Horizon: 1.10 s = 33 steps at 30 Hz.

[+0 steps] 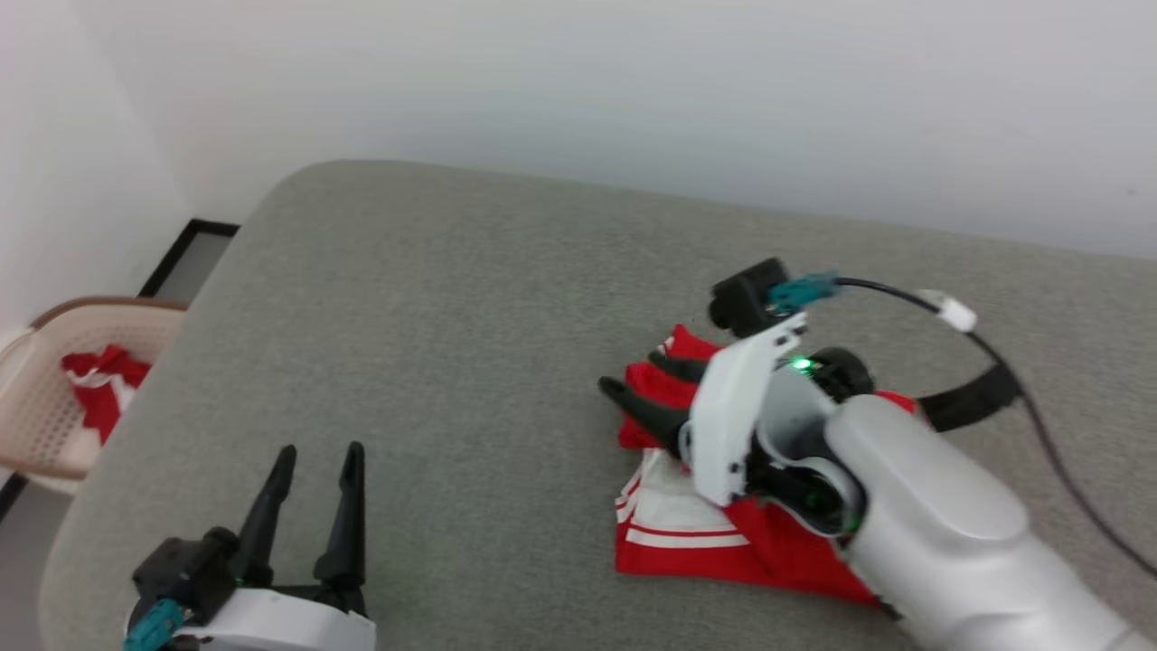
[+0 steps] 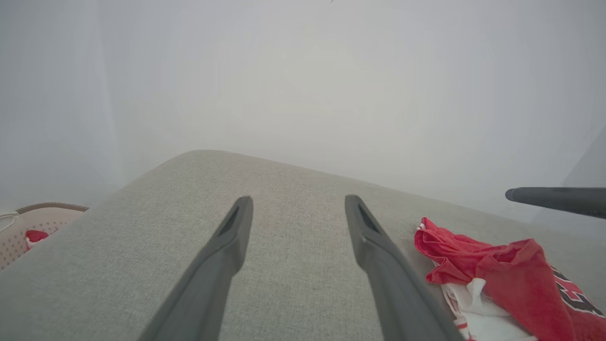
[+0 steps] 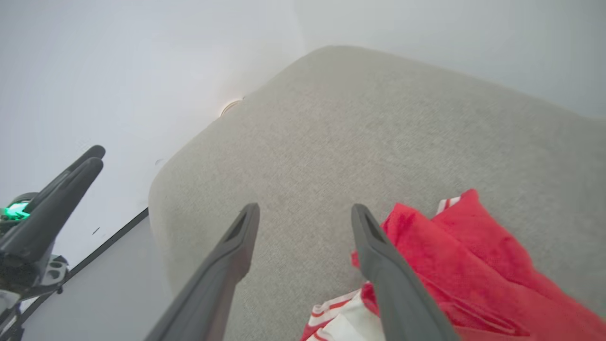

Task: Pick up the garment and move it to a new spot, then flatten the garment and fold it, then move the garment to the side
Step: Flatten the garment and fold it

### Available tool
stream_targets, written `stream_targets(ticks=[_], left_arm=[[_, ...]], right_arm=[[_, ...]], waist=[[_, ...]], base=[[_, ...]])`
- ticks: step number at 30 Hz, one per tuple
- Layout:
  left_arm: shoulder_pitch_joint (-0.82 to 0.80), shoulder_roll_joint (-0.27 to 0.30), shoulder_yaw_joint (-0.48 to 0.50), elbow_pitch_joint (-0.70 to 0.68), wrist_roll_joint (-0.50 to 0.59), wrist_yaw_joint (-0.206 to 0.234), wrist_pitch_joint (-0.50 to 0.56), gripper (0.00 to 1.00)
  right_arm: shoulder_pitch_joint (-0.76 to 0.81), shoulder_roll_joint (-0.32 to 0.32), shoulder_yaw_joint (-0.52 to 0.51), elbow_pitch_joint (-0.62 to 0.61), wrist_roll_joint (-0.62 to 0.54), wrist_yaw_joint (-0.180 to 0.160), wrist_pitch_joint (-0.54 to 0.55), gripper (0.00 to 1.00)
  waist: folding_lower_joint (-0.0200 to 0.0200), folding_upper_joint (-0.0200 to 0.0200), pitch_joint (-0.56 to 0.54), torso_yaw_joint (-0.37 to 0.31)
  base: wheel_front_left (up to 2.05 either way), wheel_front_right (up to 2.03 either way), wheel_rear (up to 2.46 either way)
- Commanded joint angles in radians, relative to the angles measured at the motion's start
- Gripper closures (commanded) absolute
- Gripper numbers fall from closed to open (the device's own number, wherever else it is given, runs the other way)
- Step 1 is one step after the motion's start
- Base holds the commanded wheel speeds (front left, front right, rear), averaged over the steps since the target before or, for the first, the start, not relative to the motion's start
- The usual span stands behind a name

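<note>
The garment (image 1: 696, 533), a red jersey with white sleeve and red-white striped trim, lies bunched on the grey table (image 1: 452, 298), right of centre. It shows as a red heap with black lettering (image 2: 502, 270) in the left wrist view and as red cloth (image 3: 454, 265) in the right wrist view. My right gripper (image 1: 642, 384) hovers over the garment's left edge, open, nothing between its fingers (image 3: 383, 265). My left gripper (image 1: 316, 461) stands open over bare table at the lower left, well apart from the garment.
A beige perforated basket (image 1: 45, 425) with a small red-and-white cloth bundle (image 1: 104, 384) stands off the table's left edge. A white wall runs behind the table. A black cable (image 1: 1039, 425) hangs from my right wrist. The table's left half lies bare.
</note>
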Motion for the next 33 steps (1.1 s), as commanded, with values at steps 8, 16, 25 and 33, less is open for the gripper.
stream_targets(ticks=[8,16,25,33], left_arm=[[0.045,0.007,0.047,-0.030,0.037,-0.004,-0.003,0.00],[0.083,0.005,0.086,-0.062,0.074,-0.004,-0.003,0.00],[0.122,0.001,0.124,-0.092,0.121,-0.004,-0.003,0.00],[0.151,-0.010,0.155,-0.102,0.152,-0.004,-0.003,0.00]], right_arm=[[0.073,-0.199,0.059,-0.159,-0.007,0.000,-0.222,0.00],[0.151,-0.305,0.019,-0.193,-0.054,0.000,-0.409,0.00],[0.267,-0.371,-0.119,-0.176,-0.106,0.000,-0.574,0.00],[0.415,-0.374,-0.274,-0.193,-0.146,0.000,-0.609,0.00]], waist=[[0.0000,0.0000,-0.034,-0.115],[0.0000,0.0000,-0.054,-0.190],[0.0000,0.0000,-0.067,-0.258],[0.0000,0.0000,-0.085,-0.282]], base=[[0.00,0.00,0.00],[0.00,0.00,0.00],[0.00,0.00,0.00],[0.00,0.00,0.00]])
